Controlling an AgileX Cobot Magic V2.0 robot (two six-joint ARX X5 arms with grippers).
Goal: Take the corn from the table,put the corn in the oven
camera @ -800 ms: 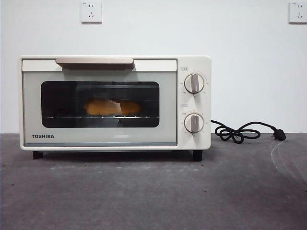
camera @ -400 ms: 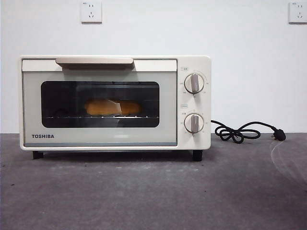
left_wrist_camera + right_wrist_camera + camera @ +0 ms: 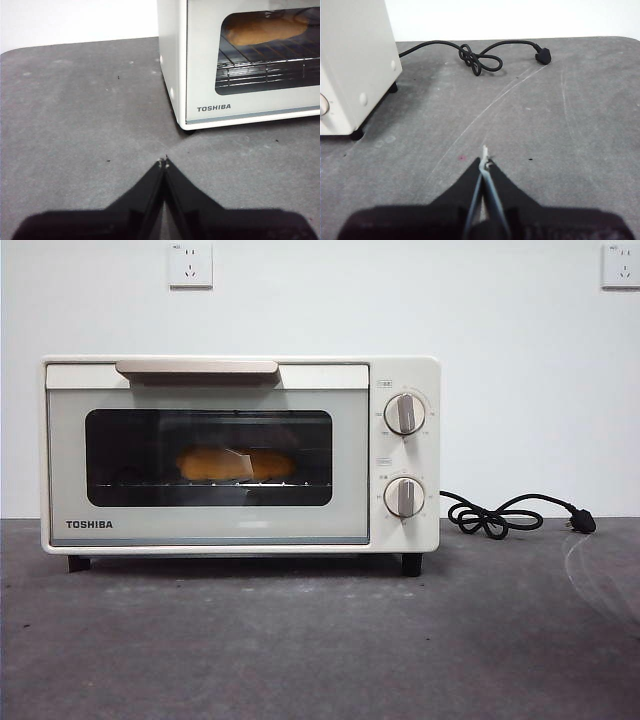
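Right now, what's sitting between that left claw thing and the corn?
Bare table, then the oven's closed glass door, in the left wrist view. The corn lies on the rack behind it; the left end effector holds nothing.

table (image 3: 300, 650): dk grey | on it: oven (image 3: 400, 540), cord (image 3: 500, 515)

A yellow-orange corn (image 3: 236, 464) lies lengthwise on the wire rack inside the cream oven (image 3: 240, 454), behind its closed glass door, standing on the dark grey table (image 3: 320, 640).
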